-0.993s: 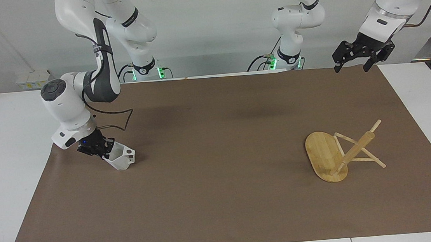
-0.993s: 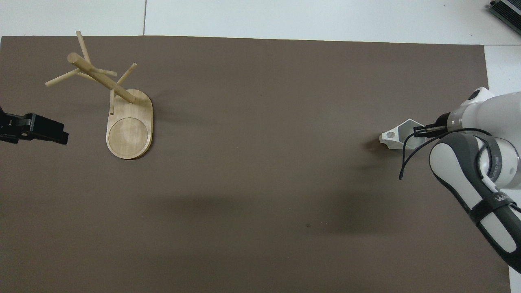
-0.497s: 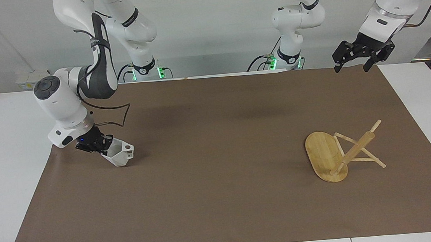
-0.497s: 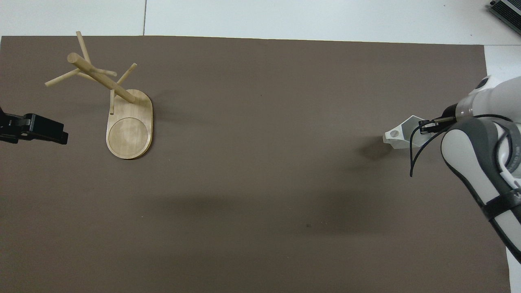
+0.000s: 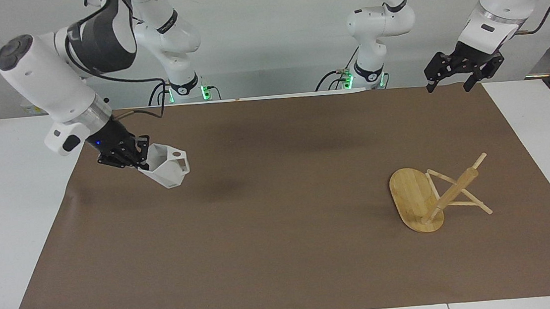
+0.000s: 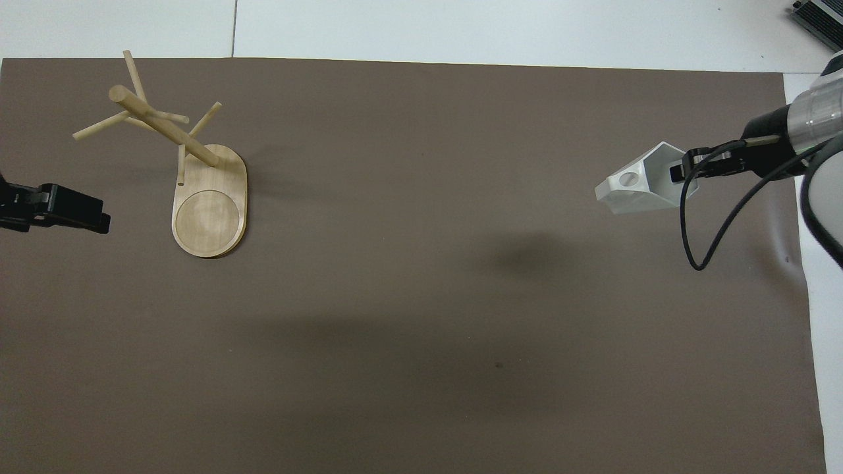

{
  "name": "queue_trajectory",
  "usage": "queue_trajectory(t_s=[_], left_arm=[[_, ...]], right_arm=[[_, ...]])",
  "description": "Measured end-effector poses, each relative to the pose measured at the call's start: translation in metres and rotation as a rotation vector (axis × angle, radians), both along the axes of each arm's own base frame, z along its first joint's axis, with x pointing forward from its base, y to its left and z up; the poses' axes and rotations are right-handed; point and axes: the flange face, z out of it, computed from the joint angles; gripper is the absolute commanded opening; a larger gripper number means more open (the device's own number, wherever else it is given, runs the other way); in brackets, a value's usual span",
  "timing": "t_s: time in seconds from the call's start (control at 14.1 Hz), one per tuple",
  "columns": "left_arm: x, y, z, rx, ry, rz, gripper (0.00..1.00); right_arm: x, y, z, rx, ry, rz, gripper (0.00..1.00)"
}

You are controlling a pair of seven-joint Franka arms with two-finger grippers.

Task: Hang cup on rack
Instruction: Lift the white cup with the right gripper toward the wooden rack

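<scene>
The white faceted cup (image 5: 166,168) (image 6: 637,189) hangs tilted in the air over the brown mat at the right arm's end of the table. My right gripper (image 5: 140,159) (image 6: 685,173) is shut on its rim, and the handle with its hole points toward the table's middle. The bamboo rack (image 5: 437,193) (image 6: 176,161) stands on its oval base at the left arm's end, its post and pegs bare. My left gripper (image 5: 452,81) (image 6: 99,220) waits open in the air, over the mat's edge nearer to the robots than the rack.
A brown mat (image 5: 280,214) covers most of the white table (image 5: 5,198). A black cable (image 6: 691,230) loops down from my right wrist. The cup's shadow (image 5: 225,187) falls on the mat.
My right gripper has lifted the cup off the mat and carried it up and toward the table's middle. The left arm and the rack have not moved.
</scene>
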Motion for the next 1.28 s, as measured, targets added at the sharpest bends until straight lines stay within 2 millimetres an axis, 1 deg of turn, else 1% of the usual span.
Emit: queue_trajectory(t_s=[0.14,0.28,0.5,0.64,0.78,0.85,1.14,1.28], left_arm=[[0.0,0.0,0.0,0.0,0.0,0.0,1.0],[0.0,0.0,0.0,0.0,0.0,0.0,1.0],[0.0,0.0,0.0,0.0,0.0,0.0,1.0],[0.0,0.0,0.0,0.0,0.0,0.0,1.0],[0.0,0.0,0.0,0.0,0.0,0.0,1.0],[0.0,0.0,0.0,0.0,0.0,0.0,1.0],[0.0,0.0,0.0,0.0,0.0,0.0,1.0],[-0.001,-0.001,-0.001,0.001,0.007,-0.003,1.0]], right_arm=[[-0.01,0.03,0.031,0.132,-0.018,0.029,0.0],[-0.02,0.07,0.053,0.277,-0.017,0.031,0.0],[-0.034,0.14,0.068,0.404,0.087,-0.088,0.0],[-0.04,0.183,0.075,0.464,0.121,-0.165,0.0],[-0.048,0.22,0.076,0.49,0.135,-0.194,0.0],[-0.05,0.233,0.075,0.518,0.148,-0.199,0.0],[-0.049,0.266,0.052,0.644,0.188,-0.245,0.0],[-0.049,0.293,0.039,0.675,0.188,-0.258,0.0]])
